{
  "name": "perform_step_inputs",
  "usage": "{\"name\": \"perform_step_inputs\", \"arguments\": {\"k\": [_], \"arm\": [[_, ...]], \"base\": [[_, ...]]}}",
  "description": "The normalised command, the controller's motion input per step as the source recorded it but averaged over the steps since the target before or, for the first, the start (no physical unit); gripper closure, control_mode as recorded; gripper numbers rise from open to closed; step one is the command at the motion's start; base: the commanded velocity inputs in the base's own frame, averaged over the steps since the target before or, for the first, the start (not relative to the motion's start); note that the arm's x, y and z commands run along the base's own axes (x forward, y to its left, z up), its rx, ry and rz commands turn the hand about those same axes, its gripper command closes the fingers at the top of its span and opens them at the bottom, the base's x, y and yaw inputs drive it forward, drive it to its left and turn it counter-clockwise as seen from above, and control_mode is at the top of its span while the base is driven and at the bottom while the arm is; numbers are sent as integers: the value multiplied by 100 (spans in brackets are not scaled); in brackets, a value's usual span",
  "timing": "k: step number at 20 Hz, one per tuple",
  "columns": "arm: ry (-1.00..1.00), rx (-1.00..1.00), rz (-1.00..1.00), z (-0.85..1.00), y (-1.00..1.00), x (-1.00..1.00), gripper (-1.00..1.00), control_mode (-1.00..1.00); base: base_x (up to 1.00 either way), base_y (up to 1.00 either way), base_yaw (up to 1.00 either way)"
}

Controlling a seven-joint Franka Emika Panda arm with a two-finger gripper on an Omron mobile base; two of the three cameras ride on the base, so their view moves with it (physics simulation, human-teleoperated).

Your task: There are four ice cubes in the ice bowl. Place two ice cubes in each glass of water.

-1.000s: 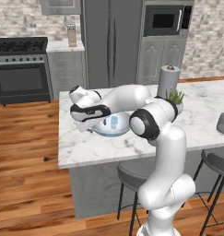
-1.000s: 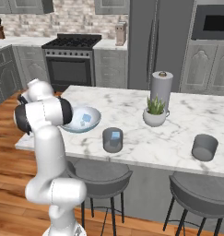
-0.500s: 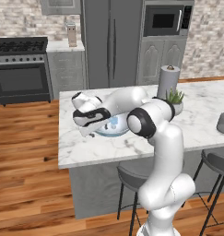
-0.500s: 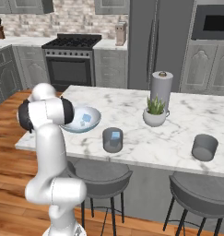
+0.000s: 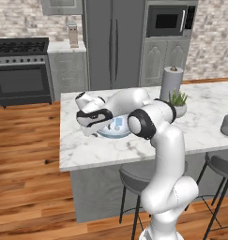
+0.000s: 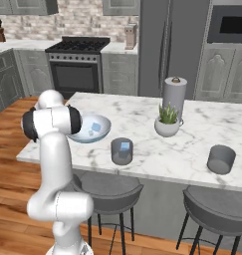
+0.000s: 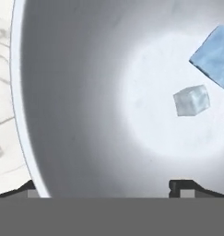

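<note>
1. In the hand view the gripper is looking straight down into the ice bowl, its two dark fingertips standing wide apart and holding nothing
2. Two ice cubes are lying on the bowl's pale floor in that view: a smaller clear cube sitting tilted, and a larger blue cube running off the right edge with one corner pointing toward the smaller one; the two are sitting near each other but apart
3. The bowl's grey-blue rim is curving down the left side of the hand view, with marble counter showing just outside it
4. In the left base view the hand is hanging over the near-left side of the bowl, near the left edge of the island; bare marble is lying around the bowl on that side
5. The right base view is showing what the left one is hiding behind the arm: the nearer glass of water standing upright close to the front edge, with one pale-blue cube inside it
6. In that same view the bowl is sitting just behind and left of this glass, with blue cubes in it
7. The second glass is standing well apart to the right, with open marble between the two
8. Farther back a small potted plant and a paper-towel roll are standing side by side
</note>
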Motion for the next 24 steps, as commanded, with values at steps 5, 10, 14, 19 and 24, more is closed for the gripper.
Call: {"name": "perform_step_inputs", "arguments": {"k": [5,10,14,19,24], "arm": [[0,0,0,-20,0,2,100,-100],[-1,0,0,-20,-1,0,100,-100],[-5,0,0,-2,0,0,100,-100],[-2,0,3,19,0,0,100,-100],[0,0,6,54,0,-17,100,-100]], "base": [[0,0,0],[0,0,0],[0,0,0],[0,0,0],[0,0,0]]}}
